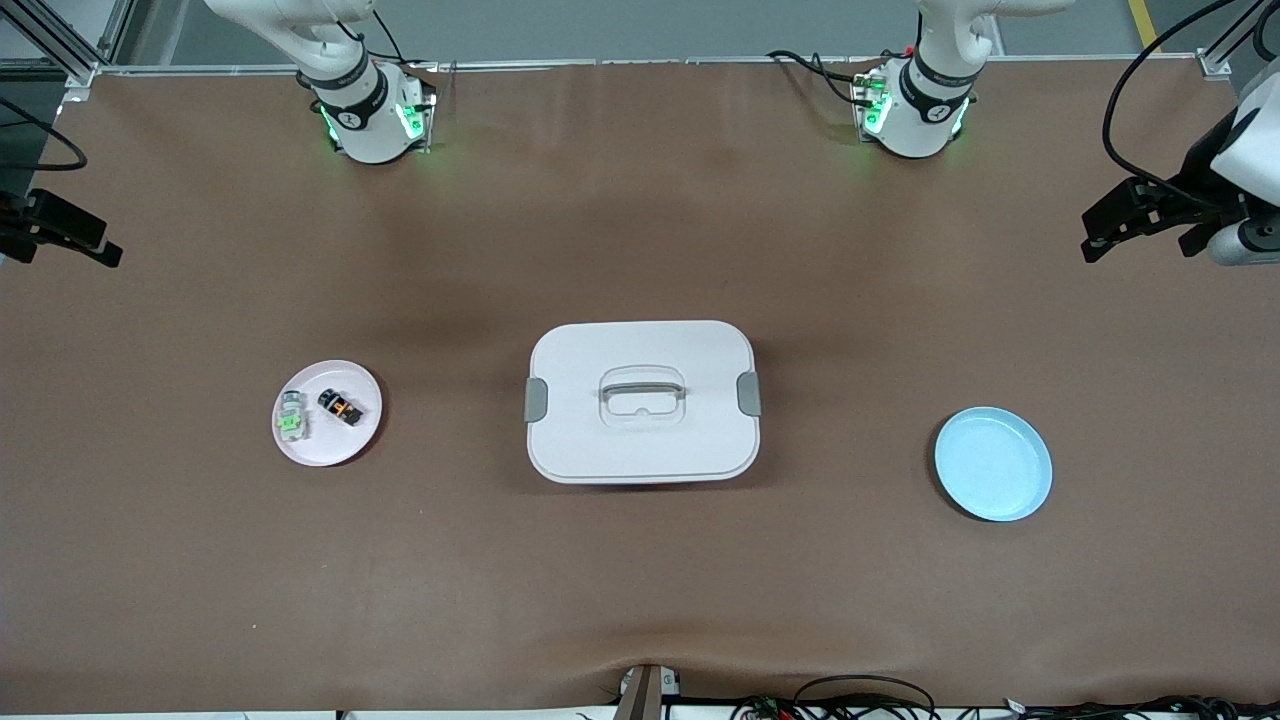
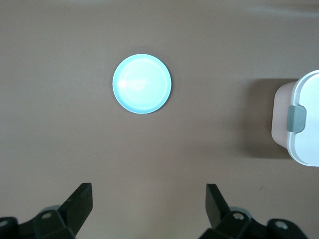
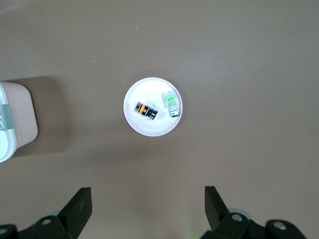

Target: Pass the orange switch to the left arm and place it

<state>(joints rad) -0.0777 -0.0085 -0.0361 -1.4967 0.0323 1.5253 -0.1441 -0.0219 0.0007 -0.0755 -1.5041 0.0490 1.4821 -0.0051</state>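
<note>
While nothing has yet been grasped, the task is judged to be at its very start. The orange switch (image 1: 340, 406) is seen lying on the pink plate (image 1: 358, 441), toward the right arm's end of the table, just beside the pale clear switch with green centre (image 1: 292, 417) on the same plate. The box (image 1: 641, 401) is set in the middle of the table, lid on and latches down, between the pink plate and the empty blue plate (image 1: 993, 464), which lies toward the left arm's end.

The right gripper (image 3: 147, 209) is held high over the pink plate's end of the table, its fingers spread wide and empty; in the right wrist view the orange switch (image 3: 145, 111) and the pink plate (image 3: 149, 128) are framed between them from well above, with a corner of the box (image 3: 15, 122) at the edge. The left gripper (image 2: 149, 206) is likewise held high with its fingers wide apart and nothing between them, and the blue plate (image 2: 142, 83) and one latched end of the box (image 2: 299, 119) are shown below it.

Everything is judged to be left to do: the switch must be picked from the pink plate, handed from one arm to the other clear of the box, and presumably set on the blue plate. Care will be needed so that the green-centred switch is not taken by mistake, as the two lie close together.
</note>
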